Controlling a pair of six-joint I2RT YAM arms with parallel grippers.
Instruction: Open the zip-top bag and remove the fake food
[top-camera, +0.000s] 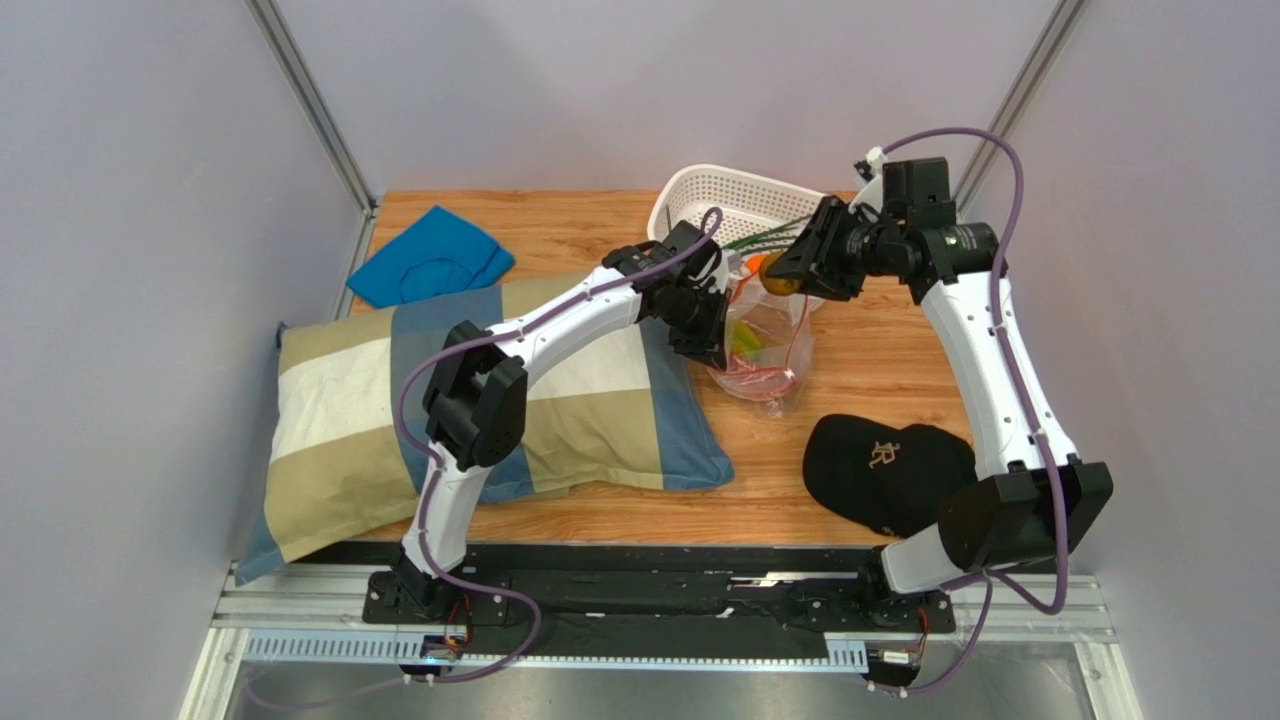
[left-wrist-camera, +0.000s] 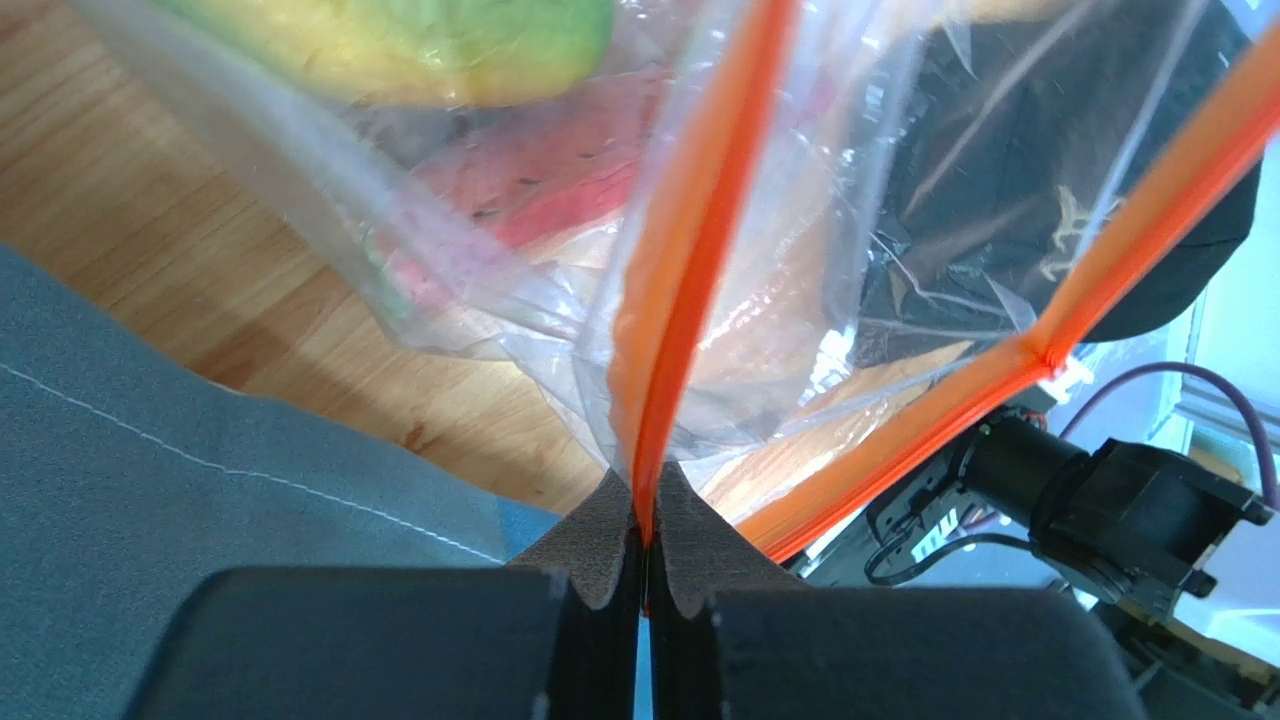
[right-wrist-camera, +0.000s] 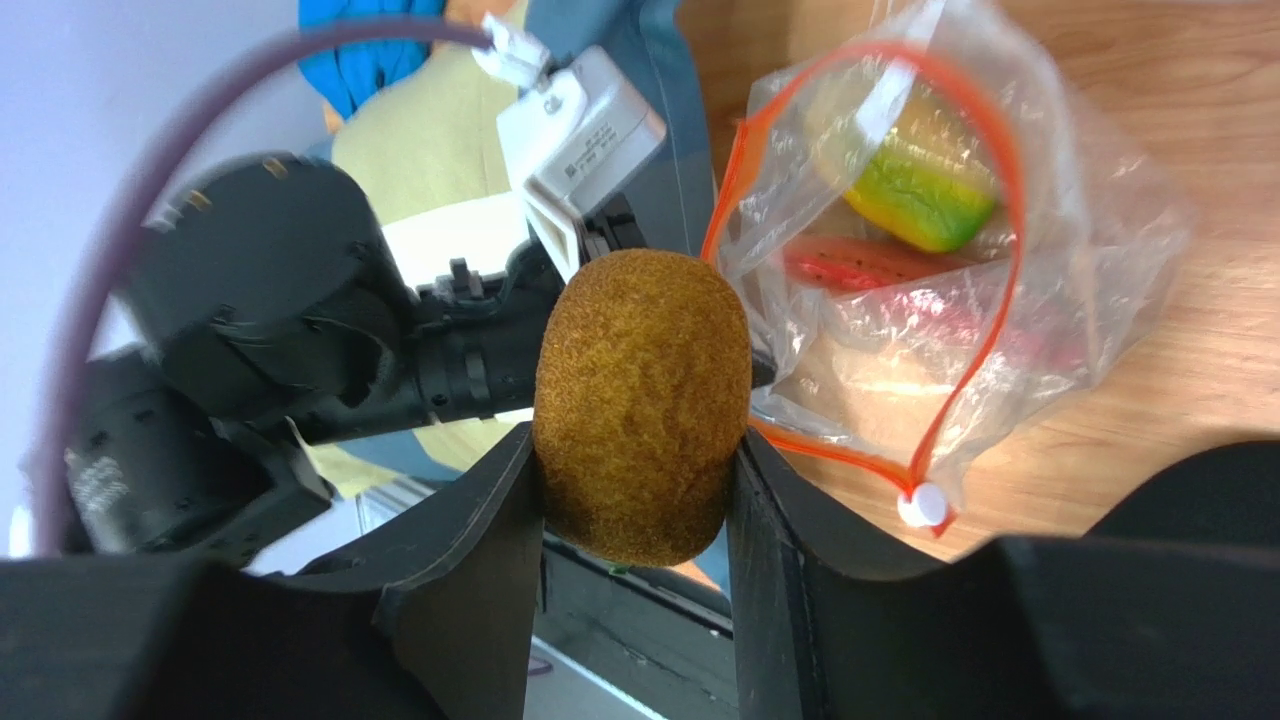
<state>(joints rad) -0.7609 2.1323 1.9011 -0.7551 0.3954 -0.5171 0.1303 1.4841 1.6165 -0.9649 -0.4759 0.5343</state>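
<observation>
The clear zip-top bag (top-camera: 769, 357) stands open on the wooden table, right of the pillow. My left gripper (left-wrist-camera: 646, 518) is shut on its orange zip strip (left-wrist-camera: 684, 270) at the mouth's left edge (top-camera: 718, 323). Inside the bag lie a yellow-green piece (right-wrist-camera: 917, 188) and a red piece (right-wrist-camera: 854, 267). My right gripper (right-wrist-camera: 634, 450) is shut on a brown fuzzy oval fake food (right-wrist-camera: 643, 398), held above and behind the bag's mouth (top-camera: 777, 275). The mouth forms an open orange loop with a white slider (right-wrist-camera: 921, 507).
A white perforated basket (top-camera: 706, 192) stands behind the bag with green stalks (top-camera: 769, 236) at its near rim. A black cap (top-camera: 884, 468) lies front right. A striped pillow (top-camera: 496, 405) fills the left, with a blue cloth (top-camera: 431, 255) behind it.
</observation>
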